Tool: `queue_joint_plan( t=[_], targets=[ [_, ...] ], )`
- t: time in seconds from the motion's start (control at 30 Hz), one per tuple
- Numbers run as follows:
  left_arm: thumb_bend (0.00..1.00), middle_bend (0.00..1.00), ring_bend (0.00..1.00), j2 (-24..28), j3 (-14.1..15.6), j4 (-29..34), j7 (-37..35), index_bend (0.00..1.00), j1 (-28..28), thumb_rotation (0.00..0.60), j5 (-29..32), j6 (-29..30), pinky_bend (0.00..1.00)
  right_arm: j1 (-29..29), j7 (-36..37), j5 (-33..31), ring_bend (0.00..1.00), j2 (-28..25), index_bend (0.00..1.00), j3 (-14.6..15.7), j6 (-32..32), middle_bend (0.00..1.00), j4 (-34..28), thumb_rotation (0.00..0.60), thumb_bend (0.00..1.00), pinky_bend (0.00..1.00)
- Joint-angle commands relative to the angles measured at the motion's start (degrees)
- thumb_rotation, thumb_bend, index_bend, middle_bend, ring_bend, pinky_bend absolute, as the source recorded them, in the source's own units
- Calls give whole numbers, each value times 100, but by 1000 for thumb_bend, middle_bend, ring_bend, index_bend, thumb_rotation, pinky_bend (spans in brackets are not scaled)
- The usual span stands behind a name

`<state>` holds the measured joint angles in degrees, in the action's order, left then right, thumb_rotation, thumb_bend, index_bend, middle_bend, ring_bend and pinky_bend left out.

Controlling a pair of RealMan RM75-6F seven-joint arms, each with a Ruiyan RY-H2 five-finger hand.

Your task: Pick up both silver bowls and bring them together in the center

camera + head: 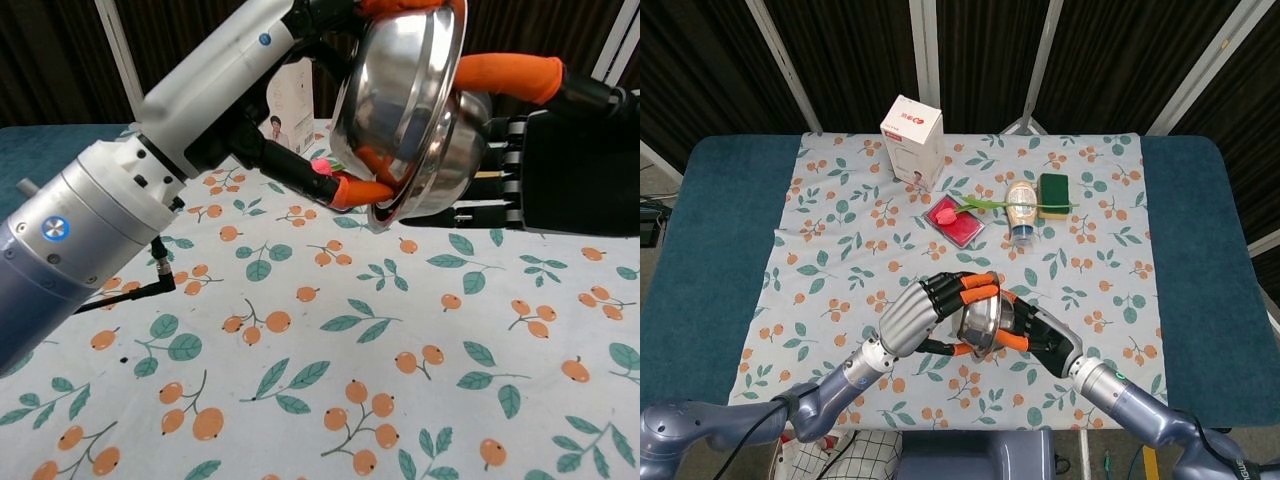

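Note:
Two silver bowls are held tilted on edge above the floral cloth, pressed one into the other. In the head view they read as one silver mass [985, 320] at the front centre. In the chest view the left bowl [400, 90] sits in front, covering most of the right bowl [455, 180]. My left hand [930, 312] grips the left bowl, its orange-tipped fingers [358, 190] hooked on the rim. My right hand [1042, 336] holds the right bowl from behind, with an orange fingertip [505, 72] over its top. My right hand's palm [565, 165] faces the bowls.
At the back of the floral cloth [840, 250] stand a white box [912, 138], a red card [958, 224] with a tulip [970, 206] across it, a small bottle [1021, 210] and a green sponge [1054, 192]. Blue table padding [710, 230] shows on both sides.

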<state>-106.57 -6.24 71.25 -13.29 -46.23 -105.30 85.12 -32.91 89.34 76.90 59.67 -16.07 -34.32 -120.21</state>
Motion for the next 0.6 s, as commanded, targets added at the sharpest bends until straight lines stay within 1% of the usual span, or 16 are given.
queue_joint_plan(
  t=[0.03,0.27,0.37,0.43,0.6],
  targets=[
    [359,626,532,73,27,54,24,460,32,600,-27,64,753,17,60,-18,1000,-23,1000,-19,6,972,59,600,346,1000],
    [359,626,531,368,91,309,28,460,113,600,5,86,753,24,237,1,1000,-12,1000,-49,77,971,363,600,345,1000],
    [359,626,532,611,135,520,38,460,174,600,14,95,753,17,141,17,1000,22,1000,-50,47,971,673,600,346,1000],
    [359,626,532,819,176,711,36,460,226,600,39,78,753,34,-303,173,1000,138,1000,17,-159,972,996,600,346,1000],
    [359,624,532,1299,329,1106,47,458,340,600,237,-186,753,37,-2007,530,1000,512,1000,275,-696,971,1761,600,346,1000]
  ],
)
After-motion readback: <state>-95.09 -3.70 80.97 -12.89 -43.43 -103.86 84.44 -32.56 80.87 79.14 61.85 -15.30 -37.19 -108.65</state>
